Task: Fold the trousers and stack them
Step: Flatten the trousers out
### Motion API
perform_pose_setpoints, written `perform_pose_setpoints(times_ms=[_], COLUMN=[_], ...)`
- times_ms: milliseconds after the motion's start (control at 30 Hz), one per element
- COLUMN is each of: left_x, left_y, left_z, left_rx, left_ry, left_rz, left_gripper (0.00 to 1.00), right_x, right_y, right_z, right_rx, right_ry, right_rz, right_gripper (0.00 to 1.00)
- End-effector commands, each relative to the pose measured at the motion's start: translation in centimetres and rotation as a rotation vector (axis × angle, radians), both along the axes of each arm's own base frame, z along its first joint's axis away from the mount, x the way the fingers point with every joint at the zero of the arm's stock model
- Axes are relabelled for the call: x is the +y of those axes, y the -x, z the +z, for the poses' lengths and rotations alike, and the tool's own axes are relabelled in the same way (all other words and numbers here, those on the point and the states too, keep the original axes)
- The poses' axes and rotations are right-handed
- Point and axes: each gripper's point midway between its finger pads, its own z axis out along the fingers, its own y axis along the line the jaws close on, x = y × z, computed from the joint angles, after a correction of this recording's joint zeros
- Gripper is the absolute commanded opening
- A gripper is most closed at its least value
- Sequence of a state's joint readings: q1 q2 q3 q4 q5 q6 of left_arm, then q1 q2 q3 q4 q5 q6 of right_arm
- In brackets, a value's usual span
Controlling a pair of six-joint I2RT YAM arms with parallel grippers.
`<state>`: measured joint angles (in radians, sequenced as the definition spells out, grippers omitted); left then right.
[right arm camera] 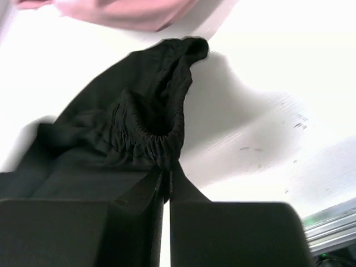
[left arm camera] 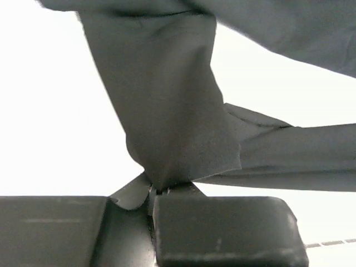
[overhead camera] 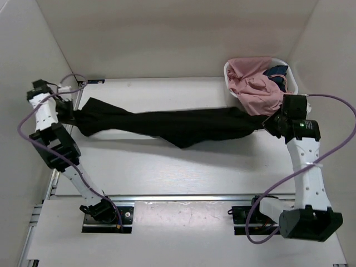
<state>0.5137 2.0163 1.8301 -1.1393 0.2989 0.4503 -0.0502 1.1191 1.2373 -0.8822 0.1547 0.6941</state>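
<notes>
The black trousers (overhead camera: 178, 125) stretch across the white table from left to right, sagging in the middle. My left gripper (overhead camera: 74, 118) is shut on their leg end at the far left; in the left wrist view the cloth (left arm camera: 167, 111) rises out of the closed left gripper (left arm camera: 158, 192). My right gripper (overhead camera: 268, 123) is shut on the gathered elastic waistband at the right end. The right wrist view has the waistband (right arm camera: 158, 142) pinched at the tips of the right gripper (right arm camera: 167, 175).
A white basket (overhead camera: 229, 71) at the back right holds a pink garment (overhead camera: 253, 83) and a small dark blue one (overhead camera: 276, 73), just behind my right gripper. White walls close in the table on three sides. A metal rail (overhead camera: 183, 197) runs along the near edge.
</notes>
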Motion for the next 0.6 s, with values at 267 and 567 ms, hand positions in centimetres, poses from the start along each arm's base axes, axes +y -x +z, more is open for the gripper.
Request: perform_pose_setpoints(times_ms=[267,567], left_x=[-0.4,1.2], left_y=[16.5,18.5], left_z=[-3.7,-3.3], left_rx=[0.386,0.321], left_ry=[-0.162,-0.148], left_rz=[-0.031,0.086], left_gripper=[0.43,0.71], right_x=[0.6,0.0], right_y=[7.9,10.0], right_z=[-9.9,-14.0], right_rx=[0.238,0.345], right_ry=[-0.078,-0.017], right_rz=[-0.104,-0.054], right_gripper=[0.0,0.0])
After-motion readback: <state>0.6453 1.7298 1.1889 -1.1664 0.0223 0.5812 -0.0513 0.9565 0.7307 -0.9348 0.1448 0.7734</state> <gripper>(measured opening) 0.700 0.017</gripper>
